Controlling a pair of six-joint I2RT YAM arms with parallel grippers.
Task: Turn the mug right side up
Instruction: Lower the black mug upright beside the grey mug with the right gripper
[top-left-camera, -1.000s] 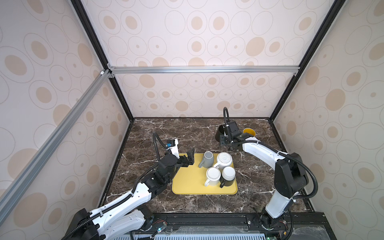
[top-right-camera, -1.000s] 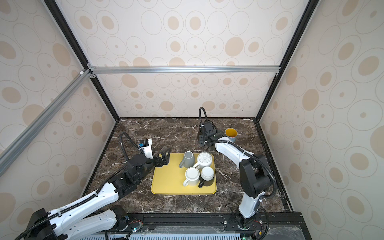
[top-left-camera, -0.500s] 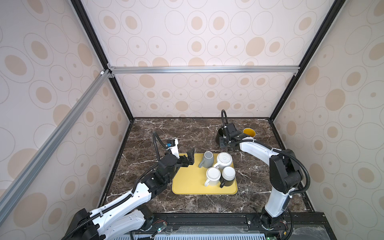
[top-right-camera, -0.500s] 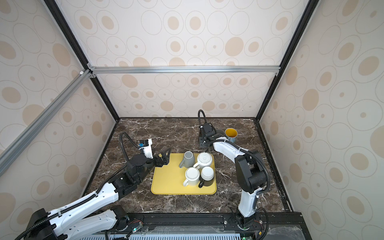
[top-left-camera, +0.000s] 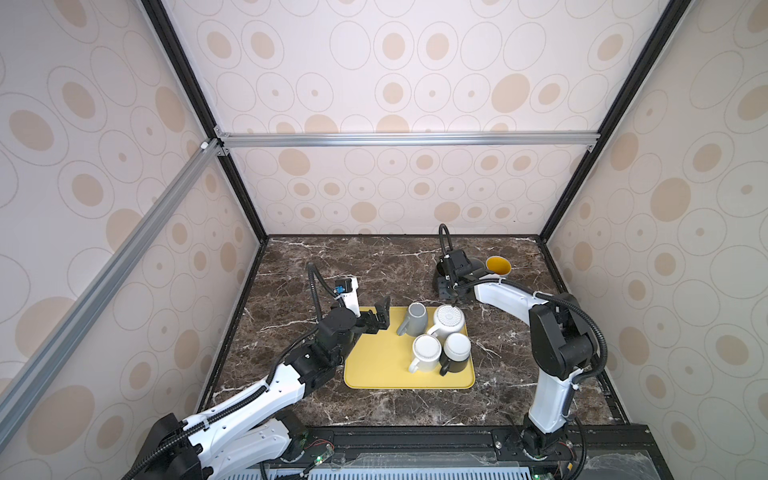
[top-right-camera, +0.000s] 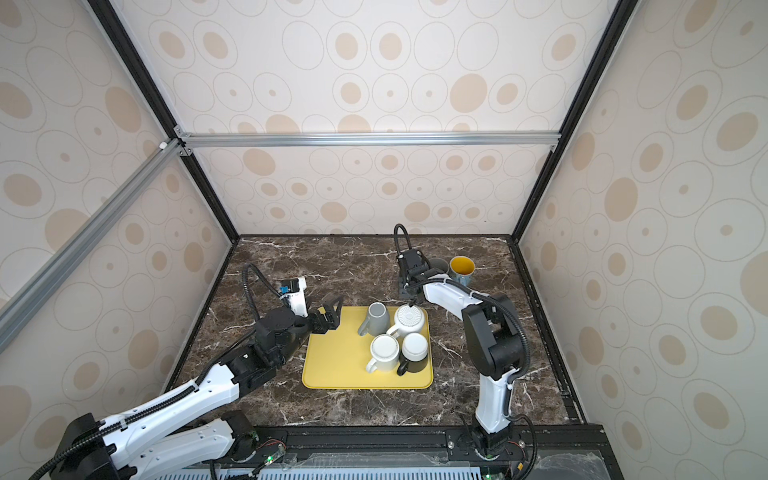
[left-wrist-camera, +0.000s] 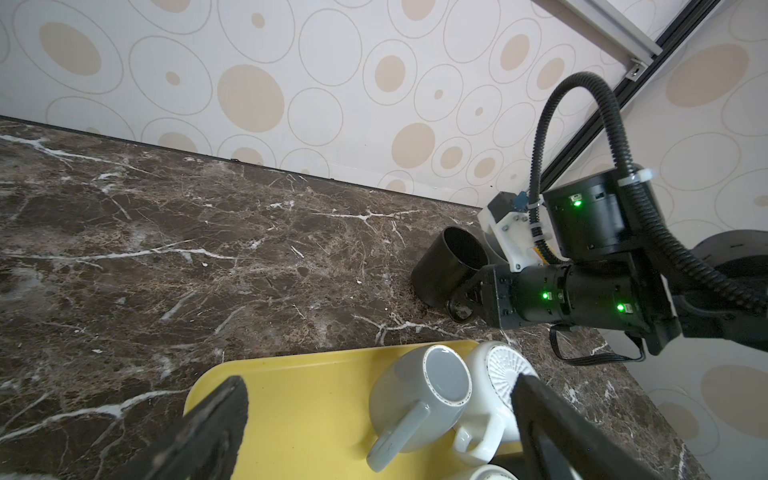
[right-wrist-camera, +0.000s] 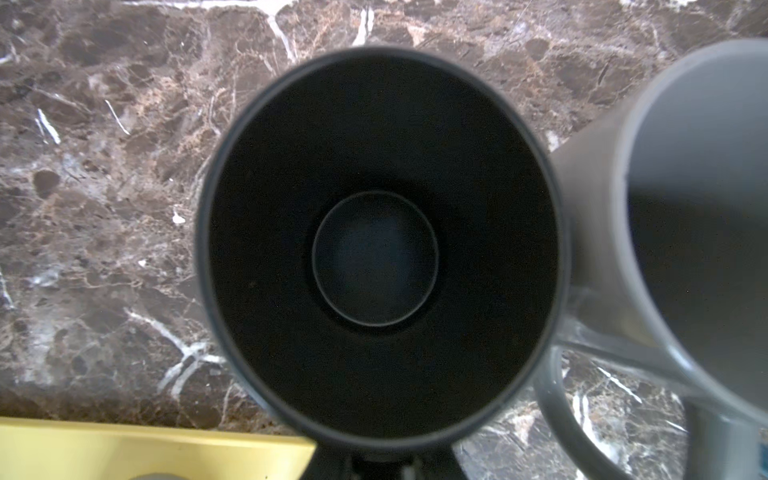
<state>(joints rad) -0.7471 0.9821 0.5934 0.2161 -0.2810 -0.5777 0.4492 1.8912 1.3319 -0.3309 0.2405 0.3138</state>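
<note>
Black mug sits mouth up on the surface just past the far right corner of the yellow tray, right hand pinched shut on its handle. Upright grey mug crowds just beside it, yellow-lined mug further from the tray. Left hand gapes wide, empty, over the tray's far left corner, near four upside-down mugs on the tray.

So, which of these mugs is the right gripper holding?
The all-black mug, standing off the yellow tray. The right gripper is shut on its handle; no other mug is gripped.
</note>
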